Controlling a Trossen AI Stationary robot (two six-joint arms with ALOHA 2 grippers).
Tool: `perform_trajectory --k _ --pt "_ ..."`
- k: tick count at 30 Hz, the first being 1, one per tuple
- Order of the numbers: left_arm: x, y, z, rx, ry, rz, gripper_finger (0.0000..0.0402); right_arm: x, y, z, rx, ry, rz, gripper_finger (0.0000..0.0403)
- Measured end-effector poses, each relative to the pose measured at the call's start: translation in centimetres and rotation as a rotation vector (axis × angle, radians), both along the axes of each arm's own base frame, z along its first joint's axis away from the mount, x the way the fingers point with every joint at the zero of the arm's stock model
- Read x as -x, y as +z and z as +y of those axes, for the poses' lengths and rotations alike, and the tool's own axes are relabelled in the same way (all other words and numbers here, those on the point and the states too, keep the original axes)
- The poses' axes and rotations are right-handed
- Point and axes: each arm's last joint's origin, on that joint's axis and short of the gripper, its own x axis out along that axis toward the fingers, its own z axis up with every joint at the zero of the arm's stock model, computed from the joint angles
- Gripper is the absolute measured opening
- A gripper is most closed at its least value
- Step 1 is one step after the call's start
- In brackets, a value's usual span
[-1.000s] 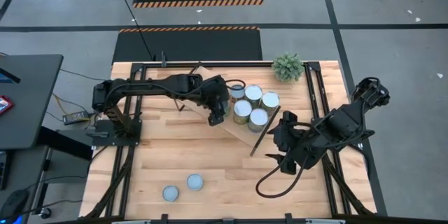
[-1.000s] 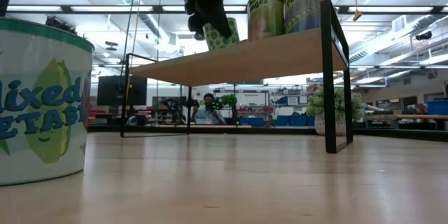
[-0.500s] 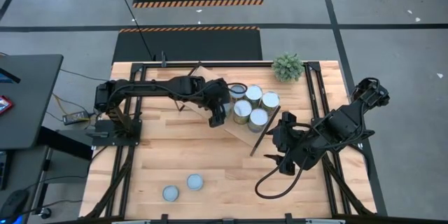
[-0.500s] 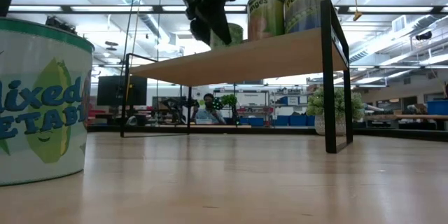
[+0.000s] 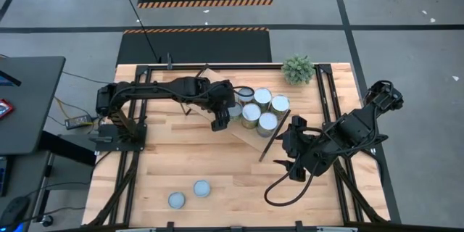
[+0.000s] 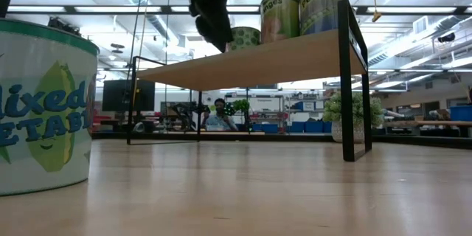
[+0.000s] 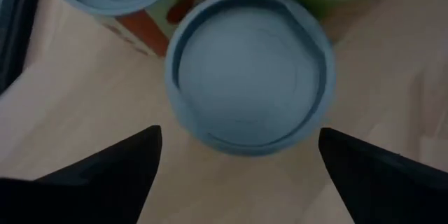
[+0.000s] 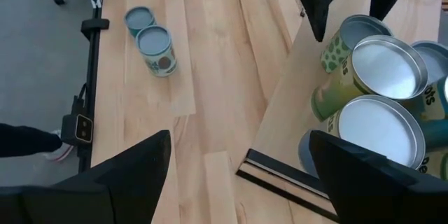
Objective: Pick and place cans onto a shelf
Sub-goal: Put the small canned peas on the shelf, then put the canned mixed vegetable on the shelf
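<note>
Two cans [image 5: 188,194] stood near the surface's [image 5: 181,159] front edge, left of centre. Left gripper [image 5: 218,119] hovered at the shelf's [image 5: 243,132] left edge, jaws spread wide, holding nothing; a blue-topped can [image 7: 249,80] sat just ahead between its fingers [image 7: 105,168], untouched. Six cans [image 5: 257,109] clustered on the shelf. Right gripper [image 5: 290,154] waited beside the shelf's right end, jaws partly open, empty.

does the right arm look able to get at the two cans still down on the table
Probably yes. The two cans stand alone on bare tabletop, and the right claw hangs open beside the shelf with nothing between, though the reach looks long.
</note>
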Motion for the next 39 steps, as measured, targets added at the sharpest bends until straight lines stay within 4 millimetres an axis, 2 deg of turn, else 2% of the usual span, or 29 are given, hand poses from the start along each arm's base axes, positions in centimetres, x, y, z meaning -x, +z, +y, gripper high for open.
perform_trajectory --k 4,11,22,26,29,32,39 --pt "0.3 0.1 0.1 -0.067 -0.042 0.036 0.0389 0.0 0.0 0.0 0.005 0.006 -0.001 0.0347" --pt "0.1 0.3 0.5 -0.189 0.015 0.030 0.0389 0.0 0.0 0.0 0.005 0.007 -0.001 0.0347" --pt "0.0 0.3 0.5 -0.182 0.038 0.013 0.0389 0.0 0.0 0.0 0.011 0.013 -0.001 0.0347" --pt "0.6 0.6 0.0 -0.161 0.049 0.073 0.0389 0.0 0.0 0.0 0.011 0.013 -0.001 0.0347" --pt "1.1 2.1 -0.9 -0.119 0.042 0.092 0.0389 0.0 0.0 0.0 0.010 0.012 -0.001 0.0347" --pt "1.5 3.7 -2.5 0.008 -0.006 0.095 0.0389 0.0 0.0 0.0 0.014 0.017 0.000 0.0347" --pt "1.9 5.5 -8.3 0.428 -0.157 0.082 0.0389 -0.5 0.3 -0.1 0.056 0.083 -0.023 0.0347"
